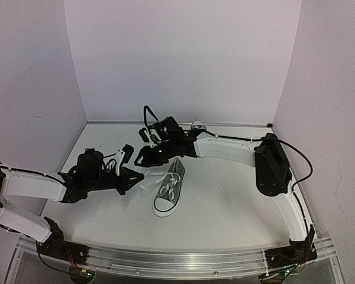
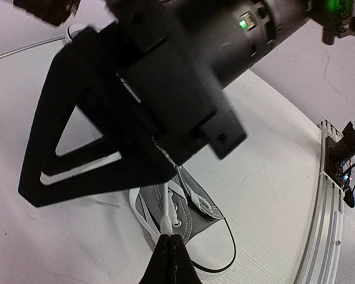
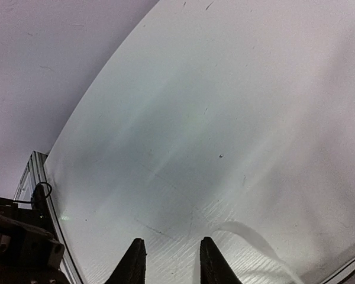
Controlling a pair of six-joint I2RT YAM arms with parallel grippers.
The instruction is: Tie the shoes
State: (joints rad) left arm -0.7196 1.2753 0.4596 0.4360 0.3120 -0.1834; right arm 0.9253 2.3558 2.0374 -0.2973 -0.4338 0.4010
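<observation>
The grey shoe (image 1: 168,192) lies on the table (image 1: 236,201), toe toward the arm bases. It looks light and soft-sided, so it will likely skid if tugged. Its white lace (image 2: 165,210) is thin and limp, best taken close to the eyelets. Just left of the shoe, the left gripper (image 2: 169,239) is pinched tight on that lace. Just behind the shoe, the right gripper (image 3: 173,242) has its fingers apart, holding nothing. A second shoe (image 1: 198,125) sits farther behind.
</observation>
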